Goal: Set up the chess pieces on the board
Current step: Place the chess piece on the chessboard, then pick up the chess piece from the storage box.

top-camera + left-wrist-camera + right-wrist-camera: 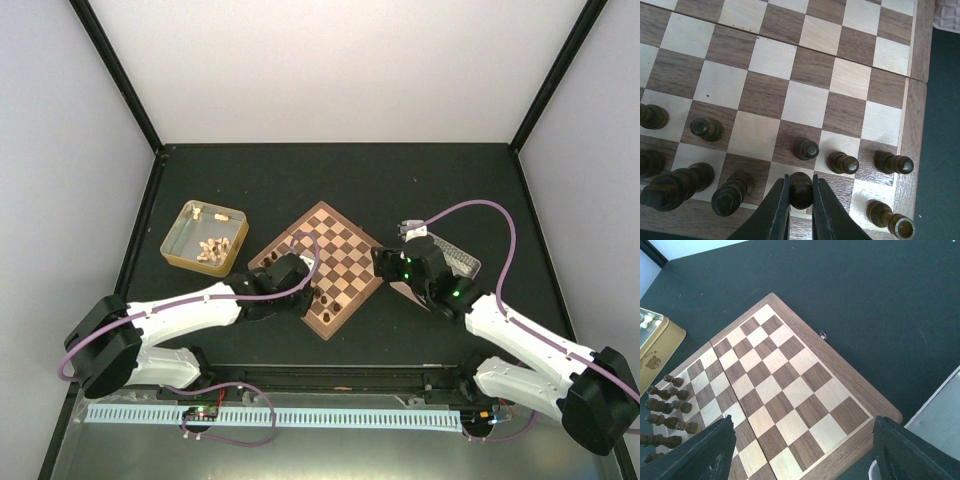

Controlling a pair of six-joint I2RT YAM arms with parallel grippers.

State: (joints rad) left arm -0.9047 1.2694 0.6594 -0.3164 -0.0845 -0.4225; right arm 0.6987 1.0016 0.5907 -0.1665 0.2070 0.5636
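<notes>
A dark table [400, 180] fills the scene, walled by pale panels. The left arm [180, 315] reaches in from the near left and the right arm [520, 335] from the near right, and both end over the board [340, 250]. The board lies at the middle of the table, turned so that one corner points at the near edge. To its left, apart from it, sits a gold tray [178, 235] with pale beige pieces [215, 245] in a heap inside. To the right of the board a pale tray [462, 260] shows partly from behind the right arm's wrist. The dark brown chess pieces [842, 162] stand along the board's near-left side in two loose rows, most on their own squares, and the rest of the checks are bare. The right gripper [805, 418] hangs above the near-right side of the board with its fingers spread wide and nothing between them. The left gripper [800, 176] is down at the outer row of dark pieces, its two fingers pressed against one dark piece [801, 192] and gripping it by the head, close to the reddish rim. Whether that piece's base rests on the square cannot be told from the wrist view.
</notes>
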